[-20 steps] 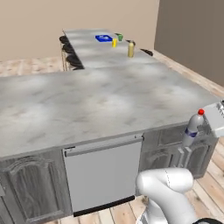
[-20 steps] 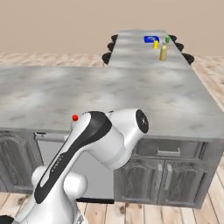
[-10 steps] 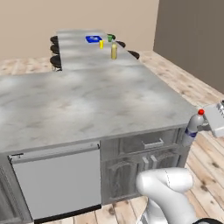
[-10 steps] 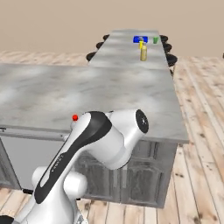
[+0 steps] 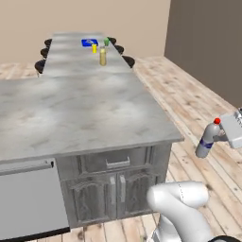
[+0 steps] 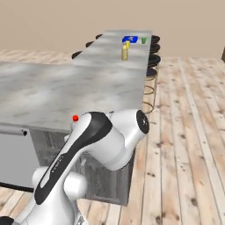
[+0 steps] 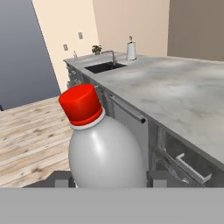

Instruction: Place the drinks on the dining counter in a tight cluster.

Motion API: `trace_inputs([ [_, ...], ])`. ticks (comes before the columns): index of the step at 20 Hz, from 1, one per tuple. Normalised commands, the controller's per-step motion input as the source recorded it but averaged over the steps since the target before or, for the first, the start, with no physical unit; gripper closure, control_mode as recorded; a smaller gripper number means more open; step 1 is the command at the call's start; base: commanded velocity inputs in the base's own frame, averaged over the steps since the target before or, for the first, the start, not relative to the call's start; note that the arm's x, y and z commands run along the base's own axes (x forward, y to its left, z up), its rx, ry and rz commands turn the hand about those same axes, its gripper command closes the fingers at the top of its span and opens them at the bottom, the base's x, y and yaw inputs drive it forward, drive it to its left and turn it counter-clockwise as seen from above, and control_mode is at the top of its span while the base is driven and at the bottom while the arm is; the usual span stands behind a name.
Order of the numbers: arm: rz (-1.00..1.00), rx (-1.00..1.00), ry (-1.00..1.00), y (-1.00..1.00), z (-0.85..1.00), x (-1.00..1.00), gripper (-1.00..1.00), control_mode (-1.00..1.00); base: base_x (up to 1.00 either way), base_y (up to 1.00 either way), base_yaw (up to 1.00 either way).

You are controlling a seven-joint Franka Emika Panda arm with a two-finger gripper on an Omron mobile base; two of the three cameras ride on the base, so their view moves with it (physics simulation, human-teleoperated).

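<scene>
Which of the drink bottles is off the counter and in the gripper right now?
The silver-grey bottle with the red cap, held in the gripper above the wooden floor. The yellow bottle stands on the far dining counter.

Silver-grey bottle point(image 7: 107, 153) with red cap point(image 7: 82, 105) up close, held between claw point(image 7: 108, 178) fingers point(image 7: 62, 178), upright in frame. Grey marbled tabletop point(image 7: 175, 94) to right, cabinet fronts with drawer handle point(image 7: 189, 167) below. Sink point(image 7: 104, 67) with faucet at far end, paper towel roll point(image 7: 131, 50) and small plant point(image 7: 96, 49) near it. Wood floor point(image 7: 30, 131) at left.
</scene>
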Motion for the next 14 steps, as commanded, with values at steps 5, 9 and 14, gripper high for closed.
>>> trace_inputs([
  [5,0.0,0.0,0.0,0.0,0.0,0.0,1.0,1.0,0.13,-1.0,0.16],
  [9,0.0,0.0,0.0,0.0,0.0,0.0,1.0,1.0,0.26,-1.0,0.24],
  [14,0.0,0.0,0.0,0.0,0.0,0.0,1.0,1.0,0.64,-0.99,0.45],
])
